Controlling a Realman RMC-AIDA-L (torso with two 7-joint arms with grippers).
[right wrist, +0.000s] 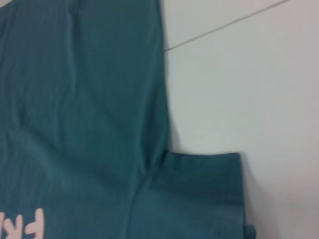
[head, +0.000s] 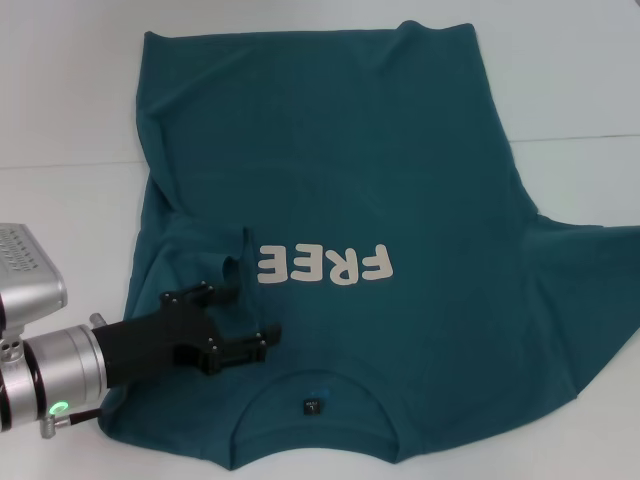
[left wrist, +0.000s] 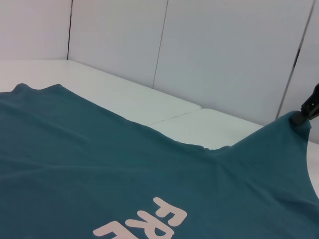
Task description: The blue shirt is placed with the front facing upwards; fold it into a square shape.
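Left gripper point(head: 235, 315), fingers open by the folded-in left sleeve of the dark teal-blue cotton T-shirt point(head: 400, 180) on the white worktop point(head: 70, 90); right gripper holding up the right sleeve.

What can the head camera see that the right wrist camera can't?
Only the head view shows the left gripper hovering over the blue shirt, with a bit of the left sleeve bunched up at its jaws, and the small black neck label. Only the right wrist view shows the right sleeve's hem up close, lifted off the white table. Both show the teal shirt, the table and some of the cream lettering.
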